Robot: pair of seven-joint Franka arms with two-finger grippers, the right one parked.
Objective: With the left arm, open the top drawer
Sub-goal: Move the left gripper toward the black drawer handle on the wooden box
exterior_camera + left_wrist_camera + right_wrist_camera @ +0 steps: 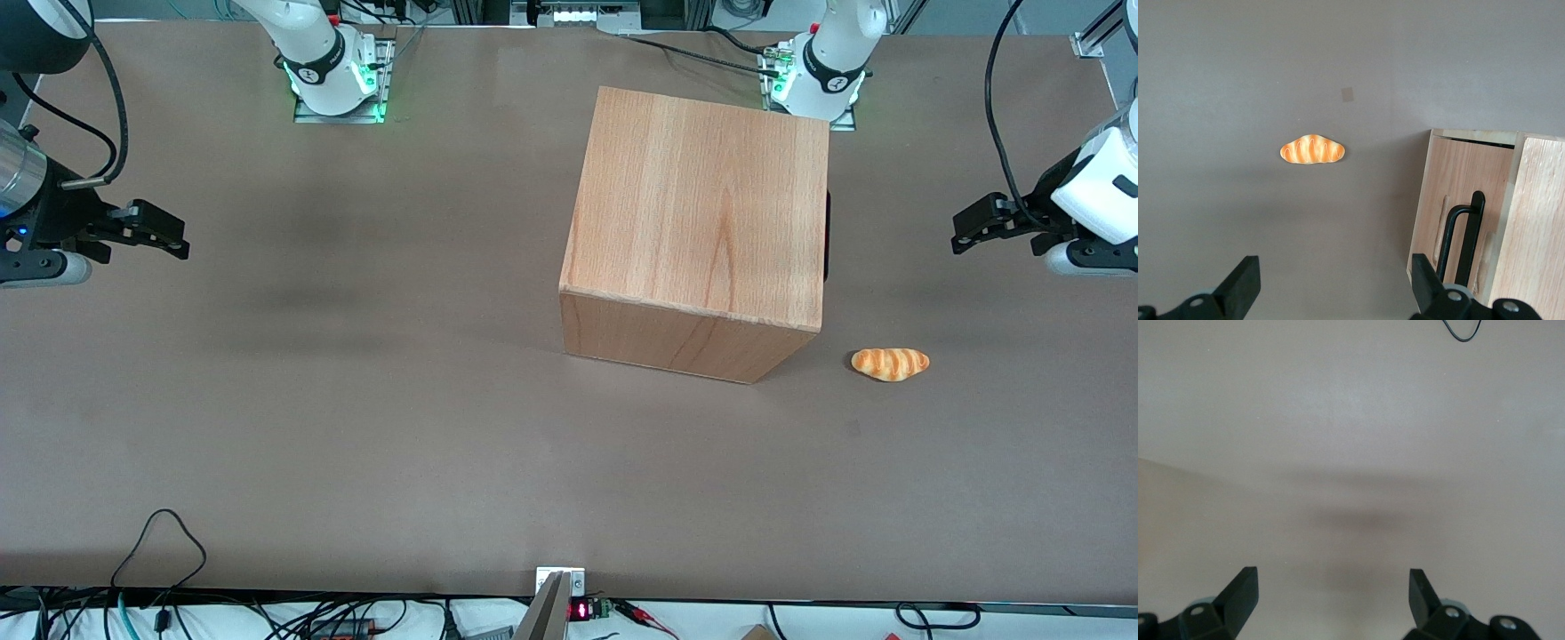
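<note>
Beside the top drawer [1451, 200], well apart, pincer [965, 229] spread wide

Plain brown table [356, 400] under even light, cables [160, 613] along its near edge.

The front view looks steeply down from high above the table's near edge, taking in the whole brown tabletop [356, 400], the large pale-wood box cabinet [702, 222] and the small orange-striped bread roll [890, 364]. The left wrist view looks down past the black two-finger gripper [1331, 287] of the white left arm [1098, 191], its wide-spread fingers framing the table from closer range; it shares the same roll [1312, 150] and cabinet [1538, 220] with the front view and adds the top drawer [1458, 200] with its slim black bar handle [1469, 233]. The right wrist view faces down on tabletop, with a loop of dark cable at its top edge.
</note>
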